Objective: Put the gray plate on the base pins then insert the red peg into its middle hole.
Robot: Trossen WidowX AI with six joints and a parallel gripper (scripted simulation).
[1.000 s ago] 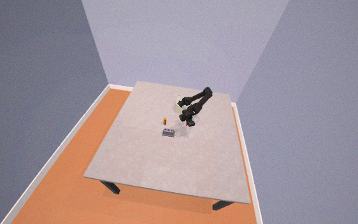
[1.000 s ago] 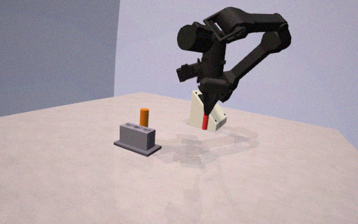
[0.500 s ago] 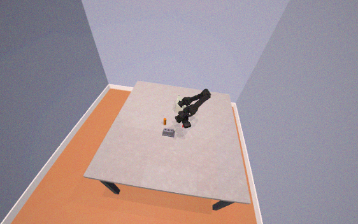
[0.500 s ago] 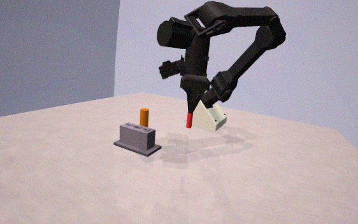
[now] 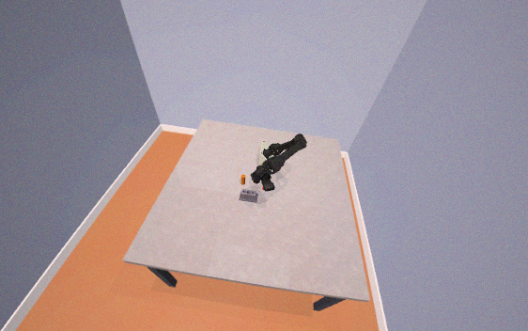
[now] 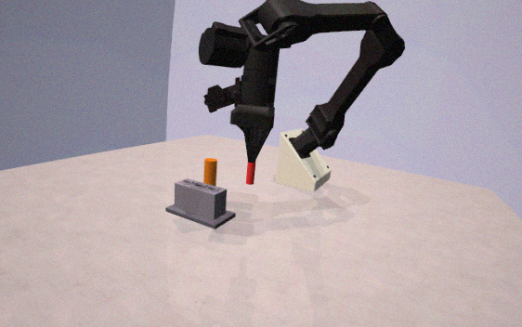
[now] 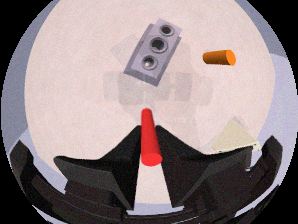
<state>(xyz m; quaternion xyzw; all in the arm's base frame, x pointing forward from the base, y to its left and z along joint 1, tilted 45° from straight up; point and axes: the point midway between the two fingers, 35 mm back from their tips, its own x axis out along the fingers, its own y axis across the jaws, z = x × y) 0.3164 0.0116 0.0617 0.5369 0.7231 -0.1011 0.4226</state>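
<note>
in the exterior view, going left to right, a gray block (image 5: 248,197) (image 6: 194,199) (image 7: 153,54) comes first, with a wider flange at its foot and three round openings along its top. where plate ends and base begins is hard to make out, and i cannot tell how deep the openings go; the wrist view shows something pale inside one end opening. an orange cylinder (image 5: 243,180) (image 6: 210,171) (image 7: 219,57) stands upright behind it, its foot hidden by the block.

next, the claw (image 5: 267,185) (image 6: 251,162) (image 7: 148,129) points downward, narrowed around the red peg (image 5: 263,188) (image 6: 250,174) (image 7: 149,140). the peg hangs roughly upright above the surface, outside the block; its upper part is hidden by the fingers in the exterior view, and only a red speck shows from the top. to the right, a cream wedge (image 5: 260,155) (image 6: 294,172) (image 7: 234,137) is partly covered by the black arm (image 5: 287,157) (image 6: 334,16), and mostly so from the top.

the worktop (image 5: 235,235) (image 6: 279,279) (image 7: 75,65) is pale and faintly mottled, with soft overlapping shadows. from the top, a dark gray-blue wall (image 5: 56,94) (image 6: 84,70) stands left, then an orange floor (image 5: 94,235) edged by white skirting (image 5: 79,223), and paler walls beyond and right. two dark table legs show at the near edge, the others out of sight.
</note>
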